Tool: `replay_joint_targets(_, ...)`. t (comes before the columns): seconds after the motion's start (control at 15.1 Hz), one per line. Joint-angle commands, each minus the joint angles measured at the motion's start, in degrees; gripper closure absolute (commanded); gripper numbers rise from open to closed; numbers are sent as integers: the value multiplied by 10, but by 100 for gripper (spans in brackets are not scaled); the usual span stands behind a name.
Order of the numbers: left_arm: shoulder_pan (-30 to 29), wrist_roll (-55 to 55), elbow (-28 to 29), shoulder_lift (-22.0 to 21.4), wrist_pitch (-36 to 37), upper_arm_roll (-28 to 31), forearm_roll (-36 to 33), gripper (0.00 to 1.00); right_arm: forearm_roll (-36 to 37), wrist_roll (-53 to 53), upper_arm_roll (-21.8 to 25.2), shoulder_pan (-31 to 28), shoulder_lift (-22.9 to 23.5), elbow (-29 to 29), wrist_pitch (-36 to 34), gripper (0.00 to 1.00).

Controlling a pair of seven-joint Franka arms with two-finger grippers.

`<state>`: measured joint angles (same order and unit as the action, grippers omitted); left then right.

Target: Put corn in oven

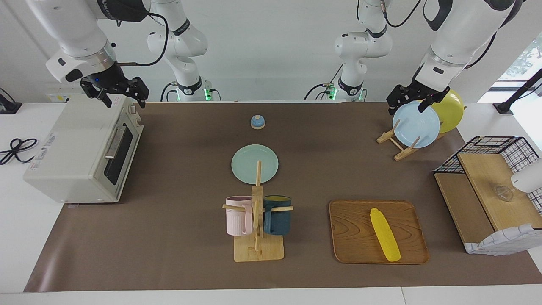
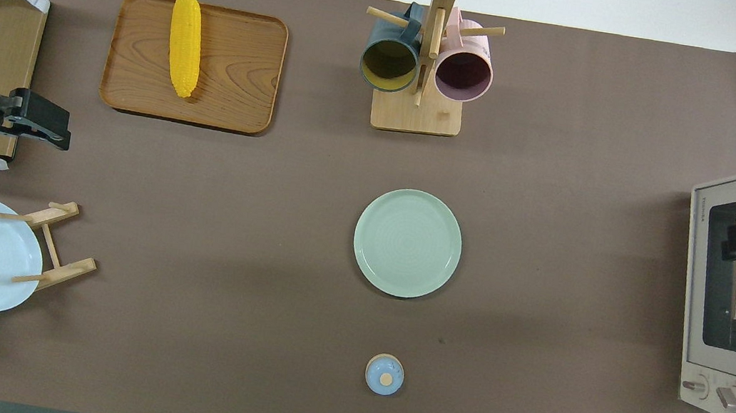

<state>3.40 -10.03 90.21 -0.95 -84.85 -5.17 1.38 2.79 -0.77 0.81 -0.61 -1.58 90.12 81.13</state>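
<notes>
The corn [image 1: 385, 234] lay nearest the camera, crosswise on the wooden tray [image 1: 351, 250] toward my left arm's end of the worktop [image 1: 178, 237], with nothing touching it. My left fingers [image 1: 427, 103] stood apart and empty, up between the tray and the plate rack [image 1: 396, 148] with its pale blue plate [image 1: 416, 125] and yellow plate [image 1: 452, 109]; my right fingers [image 1: 139, 96] were apart and empty too, over the top of the oven [image 1: 76, 156] at the right arm's end, whose glass door looked shut. I judged the cob stiff and light, rounded and likely smooth enough to roll or slip, so I reckoned the thick middle, taken across its width from above, was the safest hold. Between cob and oven stood the mug tree [image 1: 257, 212] and the mint-green plate [image 1: 255, 164], well apart from either.
</notes>
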Motion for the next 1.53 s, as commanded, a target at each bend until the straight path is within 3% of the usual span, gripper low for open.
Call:
replay_joint_targets(0.0, -4, -3, -4, -2, 3, -3, 0, 0, -17, -14, 2, -6, -6, 7, 2, 0)
replay_joint_targets(0.66, -2, -4, -4, -1, -7, -4, 1, 0, -17, -25, 6, -19, -8, 15, 4, 0)
replay_joint_targets(0.73, -2, -4, -4, -1, -14, -4, 1, 0, -16, -23, 7, -23, -17, 35, 18, 45)
replay_joint_targets(0.8, -3, -3, -4, 1, -25, -4, 1, 0, -16, -24, 7, -26, -24, 52, 33, 76)
replay_joint_targets(0.86, -3, -3, -4, 5, -35, -5, 1, 0, -15, -27, 8, -36, -41, 92, 61, 100)
replay_joint_targets(1.0, 0, -3, -9, 29, -56, -5, 1, 0, -16, -76, 9, -66, -71, 168, 131, 100)
replay_joint_targets(1.13, -3, 0, -27, 82, -80, -5, -1, 0, -9, -93, 9, -76, -83, 211, 180, 100)
replay_joint_targets(1.46, -1, 6, -205, 298, -120, -5, -4, 0, 22, -42, 9, -85, -85, 271, 244, 100)
